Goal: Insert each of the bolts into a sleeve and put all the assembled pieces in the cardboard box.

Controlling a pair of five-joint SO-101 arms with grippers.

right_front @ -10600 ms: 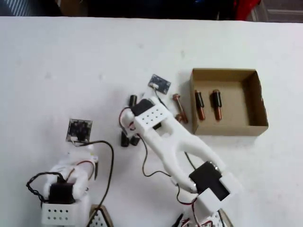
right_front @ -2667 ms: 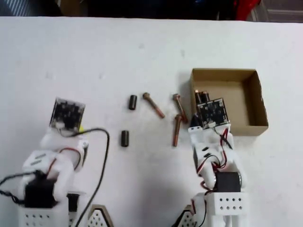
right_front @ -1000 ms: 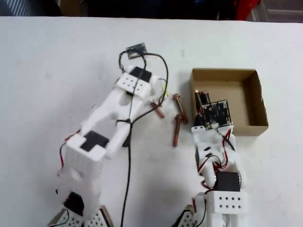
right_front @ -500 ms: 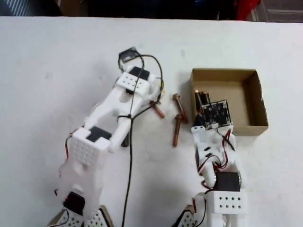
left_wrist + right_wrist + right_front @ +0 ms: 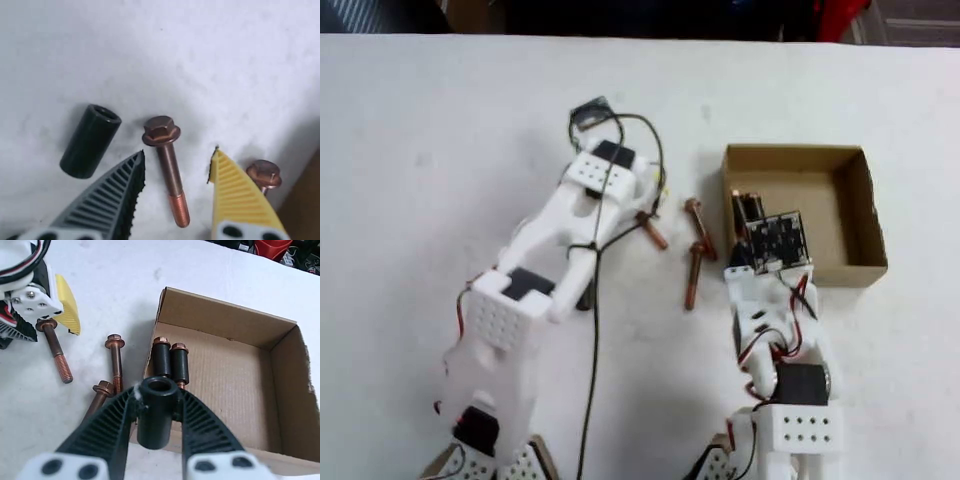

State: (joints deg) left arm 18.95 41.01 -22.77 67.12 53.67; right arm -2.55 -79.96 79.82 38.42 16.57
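Spread wide, the left claw [image 5: 178,151] straddles a copper hex-head bolt [image 5: 167,160] lying on the white worktop [image 5: 225,60], fingers clear of it. The right claw [image 5: 158,391] is clenched on an upright black cylindrical sleeve [image 5: 156,415] at the near wall of the brown cardboard box [image 5: 225,315].

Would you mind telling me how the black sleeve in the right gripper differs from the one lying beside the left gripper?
Grip: the held sleeve is clamped in the right gripper; the loose sleeve lies free on the table. Pose: the held sleeve is roughly upright by the cardboard box; the loose sleeve is on its side beside a bolt. Both are black and empty.
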